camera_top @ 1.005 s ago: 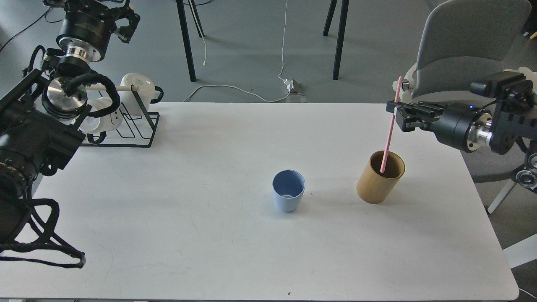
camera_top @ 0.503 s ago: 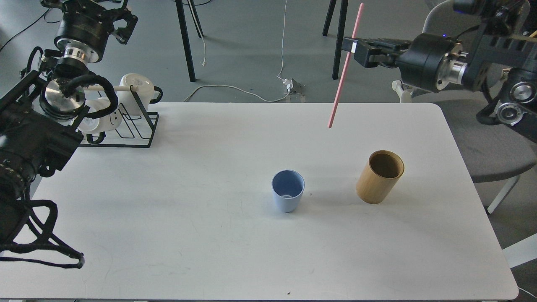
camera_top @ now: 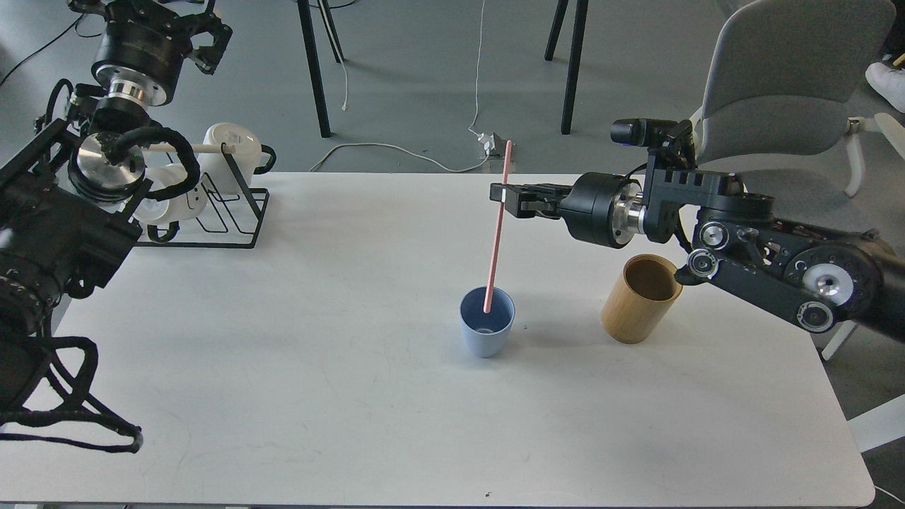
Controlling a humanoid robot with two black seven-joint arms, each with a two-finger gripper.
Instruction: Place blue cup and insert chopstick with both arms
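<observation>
White worktop filling the frame, grey floor and grey chair beyond, blue cup at centre, pink chopstick tip over its mouth, pinched by right claw, bamboo holder right of it, left claw upper left, state unclear.

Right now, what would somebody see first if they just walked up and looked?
Probably the pink chopstick, standing nearly upright mid-table, pinched near its top by the right tool, its lower end at the mouth of the blue cup. Just right of the cup stands a tan bamboo holder. At the far left corner, a black rack holds white mugs.
</observation>
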